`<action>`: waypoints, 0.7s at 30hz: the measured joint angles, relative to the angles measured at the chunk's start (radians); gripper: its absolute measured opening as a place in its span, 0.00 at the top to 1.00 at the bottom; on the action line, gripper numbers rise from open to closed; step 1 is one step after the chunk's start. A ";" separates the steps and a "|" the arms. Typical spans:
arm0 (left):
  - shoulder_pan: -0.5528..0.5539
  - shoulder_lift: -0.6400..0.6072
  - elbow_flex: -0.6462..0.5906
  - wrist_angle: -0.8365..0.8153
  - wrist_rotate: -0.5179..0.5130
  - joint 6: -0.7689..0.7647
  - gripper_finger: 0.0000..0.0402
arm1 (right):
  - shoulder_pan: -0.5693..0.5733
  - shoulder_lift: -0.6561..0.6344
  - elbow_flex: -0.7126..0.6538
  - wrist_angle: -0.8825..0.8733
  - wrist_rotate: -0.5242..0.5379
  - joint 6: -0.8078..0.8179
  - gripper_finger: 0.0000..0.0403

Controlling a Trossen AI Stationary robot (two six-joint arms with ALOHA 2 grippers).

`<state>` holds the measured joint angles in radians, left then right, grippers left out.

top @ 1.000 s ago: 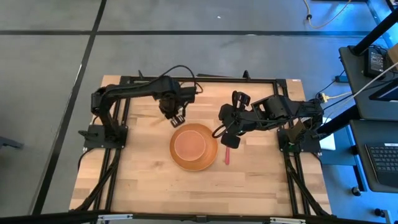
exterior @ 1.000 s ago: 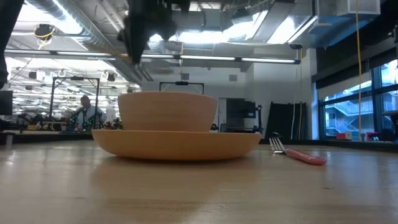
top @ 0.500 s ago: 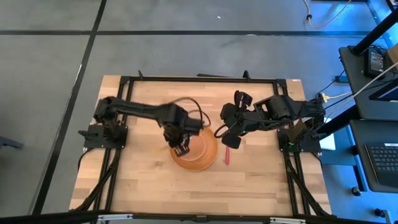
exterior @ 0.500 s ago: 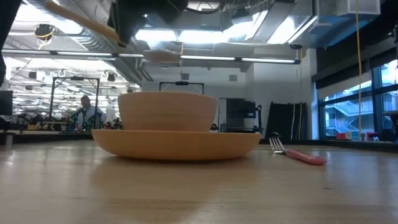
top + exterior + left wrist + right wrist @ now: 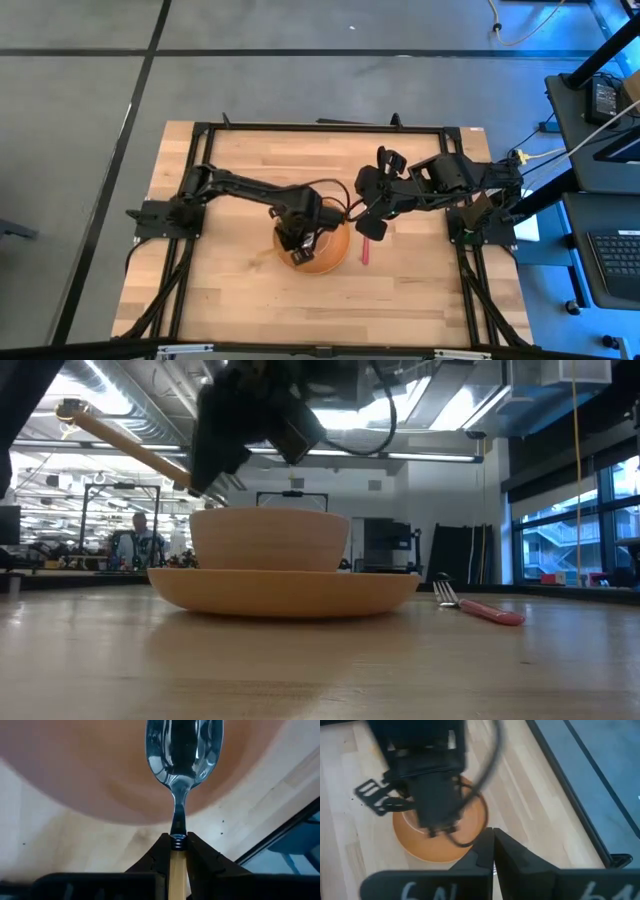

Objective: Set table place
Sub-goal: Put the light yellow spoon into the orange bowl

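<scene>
A pale-orange bowl [image 5: 270, 540] stands in a wide orange plate [image 5: 285, 590] at mid-table [image 5: 220, 300]. My left gripper [image 5: 297, 250] hovers over the bowl's left side, shut on a wooden-handled spoon [image 5: 120, 442]. In the left wrist view the spoon's metal head [image 5: 184, 750] hangs above the bowl's inside [image 5: 90, 765]. A red-handled fork [image 5: 366, 250] lies flat on the table right of the plate [image 5: 338, 258]. My right gripper [image 5: 372, 215] is raised above the fork, shut and holding nothing. My left gripper pinches the spoon between its two fingers at the top of the wooden handle, right by the metal collar [image 5: 178, 841]. The fingers come from above, slanting down. The spoon is lifted clear and tilted, head low over the bowl, and the handle's free end [image 5: 70, 408] rises toward the table's left.
A black metal frame [image 5: 320, 128] edges the table, and both arm bases stand at its left and right sides. Bare planks lie along the near side [image 5: 330, 310] and the far left. In the low view a person [image 5: 135, 540] sits in the room beyond.
My left gripper has carried the spoon from beyond the plate's far-left rim toward the near edge and down, and it now hangs low over the bowl. It has turned as it went, so the handle points to the near left.
</scene>
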<state>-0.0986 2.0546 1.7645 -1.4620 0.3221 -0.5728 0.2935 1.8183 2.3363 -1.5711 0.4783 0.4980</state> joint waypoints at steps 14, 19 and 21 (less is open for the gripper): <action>0.156 0.001 0.000 -0.014 0.114 0.112 0.84 | 0.000 0.000 0.000 0.000 0.000 -0.005 0.97; 0.169 0.001 0.000 -0.014 0.128 0.115 0.85 | 0.000 0.000 0.000 0.000 0.000 -0.006 0.97; 0.167 0.001 0.000 -0.010 0.129 0.115 0.85 | 0.000 0.000 0.000 0.000 0.000 -0.007 0.97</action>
<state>0.0682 2.0560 1.7645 -1.4717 0.4512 -0.4580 0.2935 1.8183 2.3363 -1.5711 0.4784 0.4911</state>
